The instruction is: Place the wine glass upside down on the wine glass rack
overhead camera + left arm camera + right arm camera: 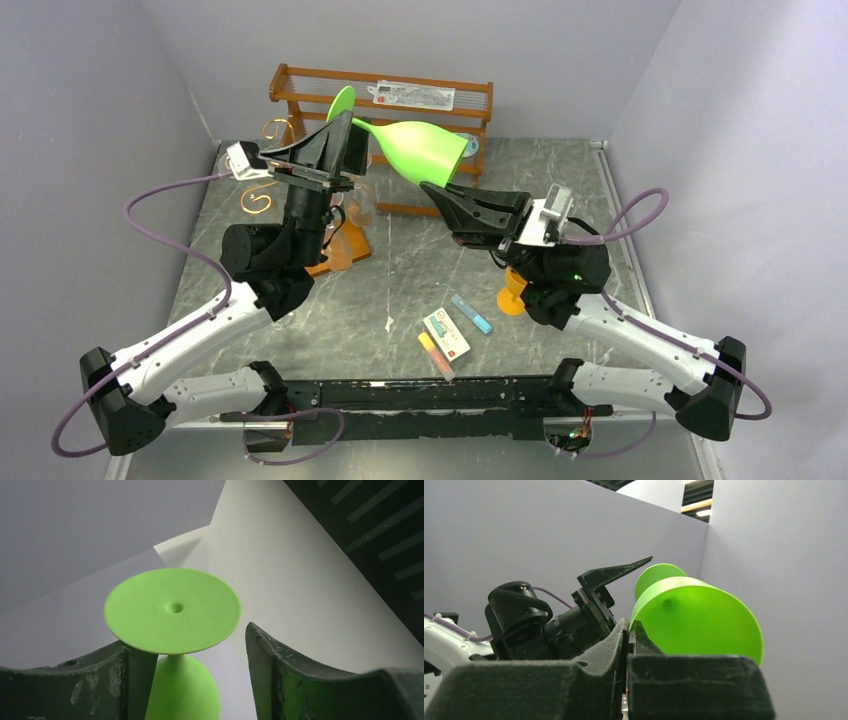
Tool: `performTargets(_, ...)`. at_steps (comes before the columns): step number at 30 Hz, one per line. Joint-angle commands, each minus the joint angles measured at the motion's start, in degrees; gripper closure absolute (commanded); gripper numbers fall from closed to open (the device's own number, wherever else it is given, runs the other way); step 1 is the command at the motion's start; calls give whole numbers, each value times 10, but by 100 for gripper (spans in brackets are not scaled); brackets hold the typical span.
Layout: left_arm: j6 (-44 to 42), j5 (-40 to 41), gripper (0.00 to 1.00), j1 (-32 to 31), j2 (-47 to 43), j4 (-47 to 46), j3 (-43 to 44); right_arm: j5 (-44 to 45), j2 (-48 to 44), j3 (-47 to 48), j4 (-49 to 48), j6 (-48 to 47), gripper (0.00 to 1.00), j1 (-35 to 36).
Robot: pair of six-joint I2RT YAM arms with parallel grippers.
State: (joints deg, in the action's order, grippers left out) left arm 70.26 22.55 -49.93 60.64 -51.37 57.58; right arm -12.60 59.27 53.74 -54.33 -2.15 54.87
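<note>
The green wine glass is held in the air, lying sideways, foot to the left. My right gripper is shut on the rim of its bowl; in the right wrist view the jaws pinch the rim of the glass. My left gripper is open, its fingers on either side of the stem just below the foot, the stem close to one finger. The wine glass rack, gold wire on a wooden base, stands behind my left arm, mostly hidden.
A two-tier brown wooden shelf with a packet on top stands at the back. An orange object sits by my right arm. Small packets and a blue strip lie near the front.
</note>
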Motion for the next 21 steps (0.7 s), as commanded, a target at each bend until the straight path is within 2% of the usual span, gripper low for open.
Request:
performTargets(1, -30, 45, 36, 1, -9, -38, 13, 9, 6, 0, 18, -30, 100, -1)
performTargets(7, -43, 56, 54, 1, -10, -53, 8, -10, 9, -4, 39, -33, 100, -1)
performTargets(13, -73, 50, 66, 1, -2, -65, 15, -17, -7, -19, 60, -27, 100, 0)
performTargets(17, -96, 56, 79, 1, -3, -65, 13, -27, -13, -19, 83, -17, 100, -1)
performTargets(20, -113, 53, 94, 1, -2, -62, 17, -35, -15, -14, 102, 3, 100, -1)
performTargets(21, -121, 52, 95, 1, -2, -61, 18, -35, -16, -15, 105, 11, 100, -1)
